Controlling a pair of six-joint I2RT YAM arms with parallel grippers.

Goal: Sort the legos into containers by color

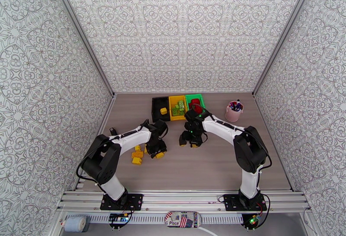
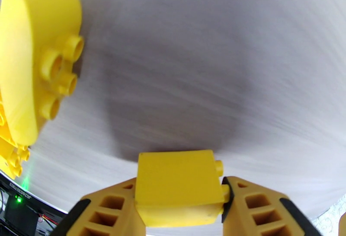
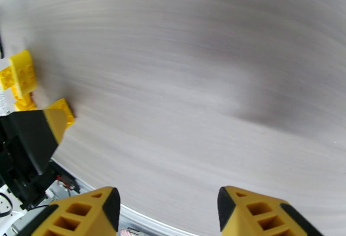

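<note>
left gripper (image 2: 179,208): yellow lego brick (image 2: 175,180) is pinched | right gripper (image 3: 168,211): jaws are spread above table (image 3: 194,81)

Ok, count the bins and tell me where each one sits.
3, in a row at the table's far side: black bin on the left, yellow bin in the middle, green bin on the right.

Table top (image 1: 216,167): grey-brown wood grain, matte, faintly streaked. Pink cup (image 1: 233,114) stands upright near the far right corner of the table and holds a bunch of pens (image 1: 235,103) with dark and coloured caps. Enclosure walls (image 1: 181,29) on three sides, white with grey floral-geometric print; aluminium posts (image 1: 82,38) run along the back corners. Slotted aluminium rail (image 1: 181,198) along the near edge. Below it, a white roll (image 1: 76,224) at left and a flag-printed object (image 1: 183,219) marked "Place" at centre
</note>
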